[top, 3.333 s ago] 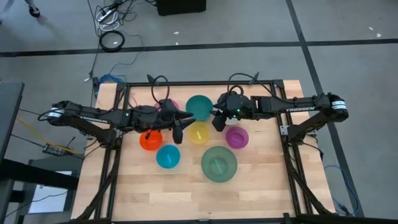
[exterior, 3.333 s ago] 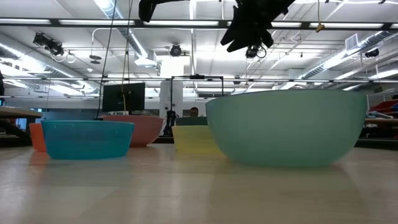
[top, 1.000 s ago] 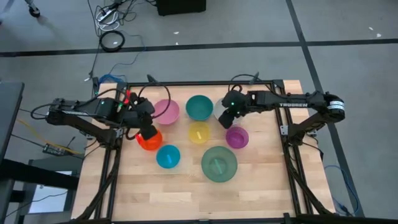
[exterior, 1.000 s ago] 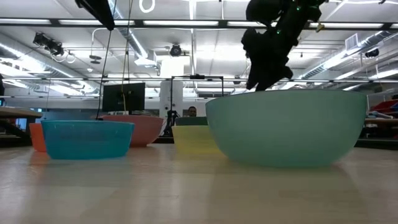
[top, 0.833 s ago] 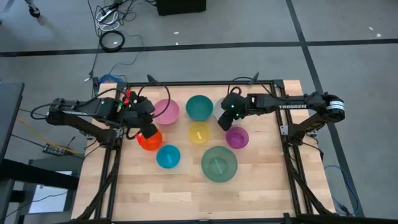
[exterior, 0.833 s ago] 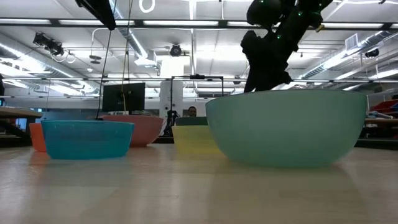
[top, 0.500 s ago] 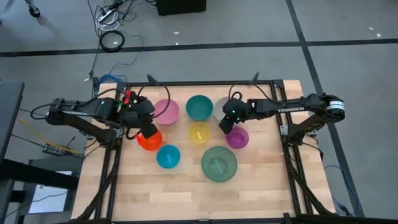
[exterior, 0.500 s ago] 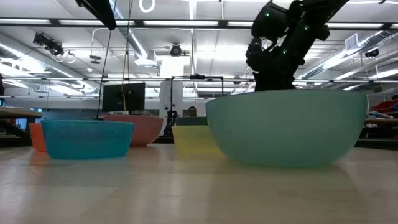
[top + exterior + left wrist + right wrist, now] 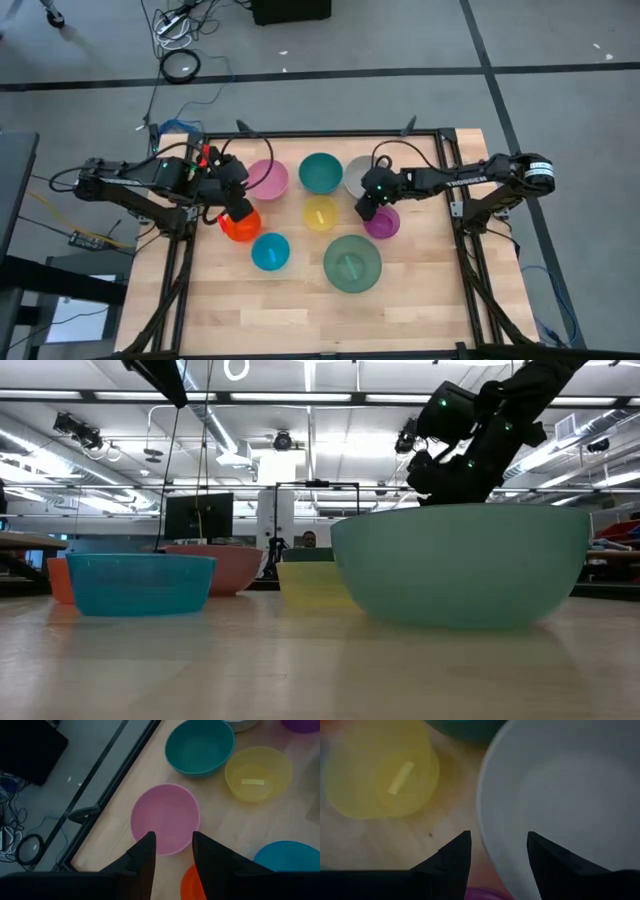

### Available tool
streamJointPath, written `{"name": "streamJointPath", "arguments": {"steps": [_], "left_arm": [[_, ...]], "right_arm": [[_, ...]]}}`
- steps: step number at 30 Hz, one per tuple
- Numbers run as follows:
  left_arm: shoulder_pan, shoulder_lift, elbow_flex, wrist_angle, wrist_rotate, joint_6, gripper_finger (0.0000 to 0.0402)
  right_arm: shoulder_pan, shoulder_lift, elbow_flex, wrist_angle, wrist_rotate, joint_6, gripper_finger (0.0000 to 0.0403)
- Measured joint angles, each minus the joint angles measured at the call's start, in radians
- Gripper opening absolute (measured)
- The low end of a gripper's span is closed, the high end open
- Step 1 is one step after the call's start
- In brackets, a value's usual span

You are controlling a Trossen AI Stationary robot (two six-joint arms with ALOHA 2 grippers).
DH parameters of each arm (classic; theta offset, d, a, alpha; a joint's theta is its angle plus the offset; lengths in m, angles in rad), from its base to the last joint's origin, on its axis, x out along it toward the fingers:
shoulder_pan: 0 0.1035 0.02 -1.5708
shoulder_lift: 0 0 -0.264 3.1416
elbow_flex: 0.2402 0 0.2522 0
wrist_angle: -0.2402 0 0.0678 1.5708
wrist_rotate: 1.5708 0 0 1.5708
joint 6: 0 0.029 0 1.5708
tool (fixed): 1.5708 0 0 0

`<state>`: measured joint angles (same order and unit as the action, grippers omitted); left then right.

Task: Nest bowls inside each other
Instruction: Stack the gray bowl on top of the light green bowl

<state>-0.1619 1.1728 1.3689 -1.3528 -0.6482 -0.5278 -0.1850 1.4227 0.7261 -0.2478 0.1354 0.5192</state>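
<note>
Eight bowls stand on the wooden table, each on its base: pink (image 9: 267, 178), teal (image 9: 321, 172), white-grey (image 9: 353, 170), yellow (image 9: 320, 213), purple (image 9: 384, 224), orange (image 9: 240, 228), light blue (image 9: 270, 251) and the large green one (image 9: 352, 263). My right gripper (image 9: 497, 851) is open, low over the near-left rim of the white-grey bowl (image 9: 560, 785). One finger stands over the bowl's inside and the other outside, and no touch shows. My left gripper (image 9: 172, 851) hangs open, high above the gap between the pink bowl (image 9: 165, 817) and the orange bowl (image 9: 192, 885).
The bowls crowd the table's far half, and bare wood (image 9: 300, 310) lies toward the near edge. A black frame (image 9: 330, 133) runs round the table. In the low view the green bowl (image 9: 460, 565) hides the right gripper's fingertips.
My right gripper has come down and a little toward the table's near edge, onto the near rim of the white-grey bowl, staying open. No bowl has moved.
</note>
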Motion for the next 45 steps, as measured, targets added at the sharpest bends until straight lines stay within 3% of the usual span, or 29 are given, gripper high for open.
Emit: {"name": "streamJointPath", "arguments": {"steps": [13,24,28,33,37,39,41,45], "left_arm": [[0.0,0.0,0.0,0.001,-0.039,0.0,0.0136],[0.0,0.0,0.0,0.001,-0.04,-0.001,0.0136],[0.0,0.0,0.0,0.001,-0.04,-0.001,0.0136],[0.0,0.0,0.0,0.002,-0.04,-0.006,0.0136],[0.0,0.0,0.0,0.001,-0.04,-0.008,0.0136],[0.0,0.0,0.0,0.003,-0.04,-0.008,0.0136],[0.0,0.0,0.0,0.003,-0.041,-0.008,0.0136],[0.0,0.0,0.0,0.004,-0.044,-0.009,0.0136]], "right_arm": [[-0.014,0.024,-0.003,0.01,0.03,-0.024,0.0157],[-0.04,0.199,0.053,0.063,0.014,-0.081,0.0082],[-0.041,0.199,0.084,0.036,0.006,-0.096,0.0064],[-0.055,0.157,0.125,-0.021,0.032,-0.127,0.0011],[-0.052,0.08,0.146,-0.094,0.075,-0.152,0.0002],[-0.052,0.015,0.159,-0.103,0.026,-0.174,0.0001],[-0.037,-0.063,0.16,-0.1,-0.095,-0.178,0.0001],[0.077,-0.204,0.16,-0.095,-0.253,-0.126,0.0001]]}}
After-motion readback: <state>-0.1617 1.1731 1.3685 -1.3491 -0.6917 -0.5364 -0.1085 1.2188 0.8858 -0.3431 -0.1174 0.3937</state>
